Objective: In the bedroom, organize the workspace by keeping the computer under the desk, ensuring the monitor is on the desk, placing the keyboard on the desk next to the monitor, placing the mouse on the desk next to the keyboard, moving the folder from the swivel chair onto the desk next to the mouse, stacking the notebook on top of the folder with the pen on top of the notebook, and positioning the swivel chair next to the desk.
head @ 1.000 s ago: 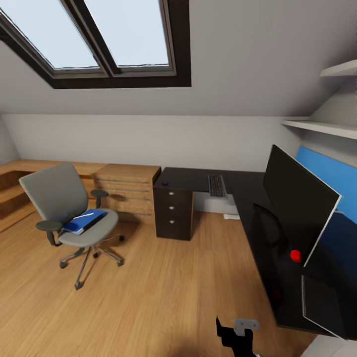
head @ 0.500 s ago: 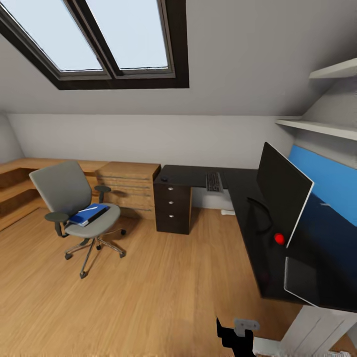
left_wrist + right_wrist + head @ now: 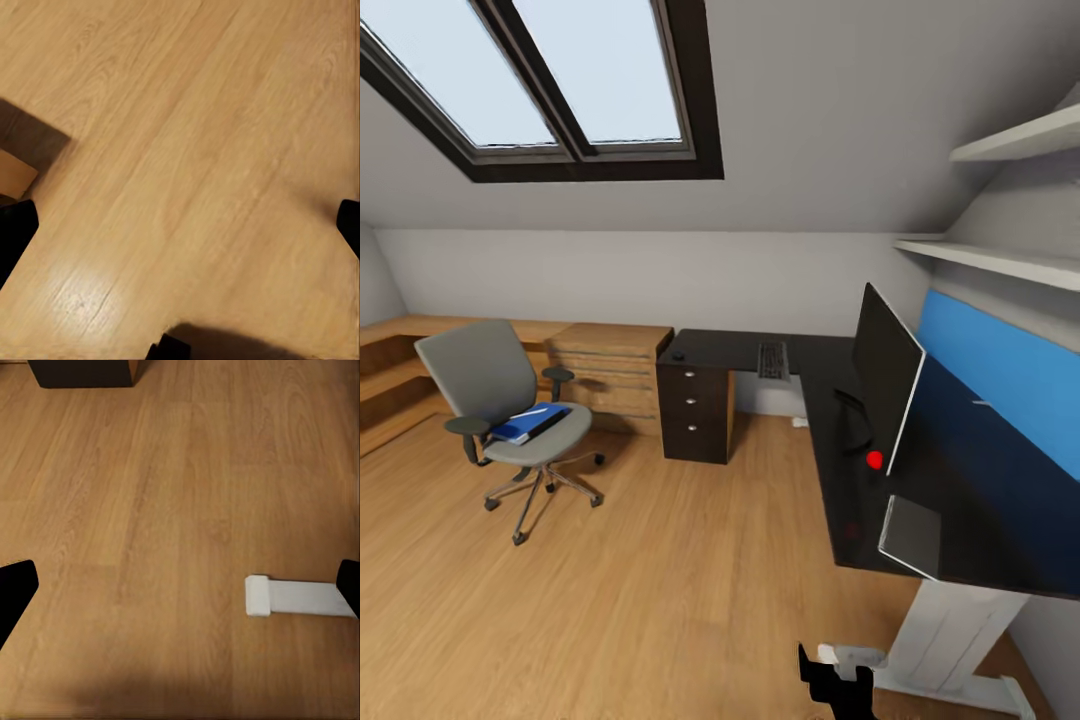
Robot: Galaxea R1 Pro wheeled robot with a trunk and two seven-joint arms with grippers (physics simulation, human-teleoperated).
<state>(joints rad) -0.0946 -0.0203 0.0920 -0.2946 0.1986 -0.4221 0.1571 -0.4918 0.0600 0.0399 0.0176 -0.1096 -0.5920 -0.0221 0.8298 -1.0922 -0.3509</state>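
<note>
Sloped white ceiling with a dark-framed skylight (image 3: 560,80) covers a bedroom with a pale wooden floor (image 3: 660,580). At the head view's right stands the desk (image 3: 830,480), its black tabletop bent in an L, with a blue back panel (image 3: 1000,370), black drawers (image 3: 695,415) at the far end and a white pedestal leg (image 3: 950,640) near the robot. On it the monitor (image 3: 885,375) stands edge-on to the camera, a red dot at its lower corner. The keyboard (image 3: 771,360) lies on the far wing of the tabletop, well apart from the monitor. A flat grey slab (image 3: 910,535) rests on the near end of the tabletop; I cannot tell what it is.

At the left the swivel chair (image 3: 510,410) stands on the open floor, away from the desk, in front of a light wooden drawer unit (image 3: 610,375). The folder (image 3: 530,423) lies on its seat with the pen (image 3: 538,411) on top.

Both wrist views look down at bare floor. The left gripper's (image 3: 180,229) jaws are spread wide, dark tips at either edge of the picture. The right gripper's (image 3: 180,589) jaws are likewise apart, one tip near the foot of the white leg.
</note>
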